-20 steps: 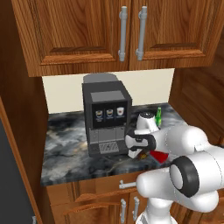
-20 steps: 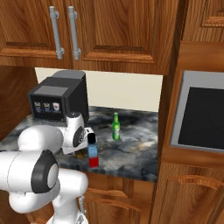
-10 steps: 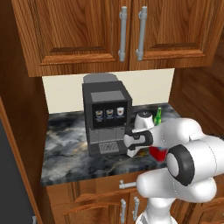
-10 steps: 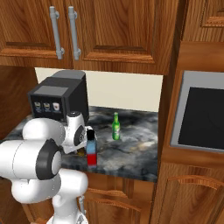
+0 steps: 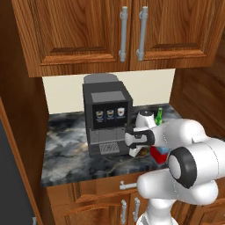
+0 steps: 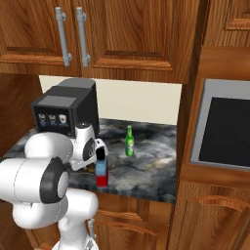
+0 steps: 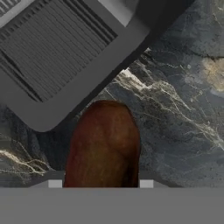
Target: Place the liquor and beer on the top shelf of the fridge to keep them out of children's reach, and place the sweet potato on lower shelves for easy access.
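Lower centre of hand view: sweet potato [image 7: 105, 144] sits between pincer [image 7: 100, 183] tips, long axis running up frame; tips close against its flanks, pinching it, on dark surface [image 7: 183, 109].

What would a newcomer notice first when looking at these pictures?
The white arm bends low over the marble counter, its gripper shut on the sweet potato beside the coffee machine. The liquor stands close by the arm; the beer stands further back.
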### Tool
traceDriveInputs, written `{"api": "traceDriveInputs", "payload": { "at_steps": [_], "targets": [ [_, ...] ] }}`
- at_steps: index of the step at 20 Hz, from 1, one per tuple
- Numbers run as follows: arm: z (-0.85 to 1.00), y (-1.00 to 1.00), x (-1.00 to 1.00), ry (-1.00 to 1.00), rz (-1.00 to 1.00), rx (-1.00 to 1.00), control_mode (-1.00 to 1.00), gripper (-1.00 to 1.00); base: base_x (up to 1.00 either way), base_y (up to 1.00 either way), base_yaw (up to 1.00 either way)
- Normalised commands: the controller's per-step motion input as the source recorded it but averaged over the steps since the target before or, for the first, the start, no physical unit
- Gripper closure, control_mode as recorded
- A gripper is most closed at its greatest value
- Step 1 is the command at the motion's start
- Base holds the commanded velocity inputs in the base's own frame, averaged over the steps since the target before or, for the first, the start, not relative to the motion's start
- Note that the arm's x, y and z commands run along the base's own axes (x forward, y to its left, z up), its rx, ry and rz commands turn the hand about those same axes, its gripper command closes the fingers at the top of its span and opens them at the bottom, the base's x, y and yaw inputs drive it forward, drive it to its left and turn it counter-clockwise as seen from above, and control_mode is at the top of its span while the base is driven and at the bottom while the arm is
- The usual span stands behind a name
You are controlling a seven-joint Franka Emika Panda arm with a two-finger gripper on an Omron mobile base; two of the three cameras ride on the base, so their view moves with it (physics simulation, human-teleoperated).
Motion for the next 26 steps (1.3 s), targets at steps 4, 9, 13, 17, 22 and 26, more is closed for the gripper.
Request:
{"api": "traceDriveInputs", "payload": {
  "at_steps": [4, 9, 13, 17, 22, 26],
  "targets": [
    [0.22, 0.0, -0.08, -0.07, 0.06, 0.0, -1.0, 1.0, 0.0, 0.0, 0.0],
    [0.27, 0.0, -0.05, -0.09, 0.08, 0.0, -1.0, 1.0, 0.0, 0.0, 0.0],
    [0.41, 0.01, -0.14, -0.1, 0.08, 0.0, -1.0, 1.0, 0.0, 0.0, 0.0],
    [0.35, 0.01, -0.23, -0.1, 0.07, 0.0, -1.0, 1.0, 0.0, 0.0, 0.0],
    [0.29, 0.02, -0.29, -0.13, 0.09, 0.0, -1.0, 1.0, 0.0, 0.0, 0.0],
    [0.42, 0.17, -0.33, -0.13, 0.09, -0.03, -1.0, 1.0, 0.0, 0.0, 0.0]
  ]
}}
